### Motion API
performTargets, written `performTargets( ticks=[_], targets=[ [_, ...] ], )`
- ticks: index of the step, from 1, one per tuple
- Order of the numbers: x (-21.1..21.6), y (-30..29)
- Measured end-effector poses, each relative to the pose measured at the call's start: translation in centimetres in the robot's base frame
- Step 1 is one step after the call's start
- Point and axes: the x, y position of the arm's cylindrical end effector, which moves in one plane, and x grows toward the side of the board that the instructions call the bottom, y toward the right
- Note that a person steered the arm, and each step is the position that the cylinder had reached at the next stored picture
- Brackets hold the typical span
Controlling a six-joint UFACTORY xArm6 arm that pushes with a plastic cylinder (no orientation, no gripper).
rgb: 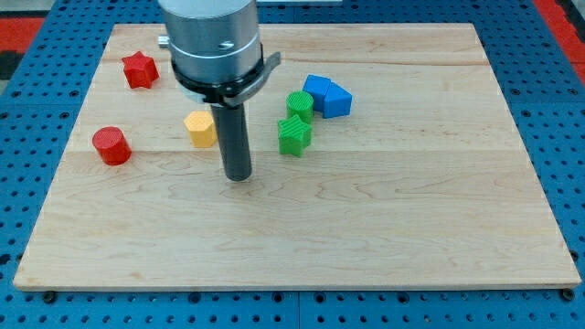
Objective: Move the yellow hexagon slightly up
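The yellow hexagon [200, 129] sits on the wooden board [384, 210], left of centre. My tip [239, 176] rests on the board just to the hexagon's lower right, a short gap away and not touching it. The rod rises from the tip into the grey arm body at the view's top, which hides part of the board behind it.
A red star [139, 69] lies at the upper left and a red cylinder [111, 145] at the left. Right of the rod are a green cylinder [300, 103], a green star [294, 135], and two blue blocks [327, 95] touching each other.
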Motion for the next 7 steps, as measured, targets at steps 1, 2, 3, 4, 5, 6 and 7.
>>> performTargets(
  ticks=[1,2,3,4,5,6,7],
  targets=[
    [-0.1,-3.6],
    [-1.9,-5.6],
    [-4.2,-5.7],
    [-5.0,-3.6],
    [-5.5,0.1],
    [-5.9,4.0],
    [-6.1,7.2]
  ],
)
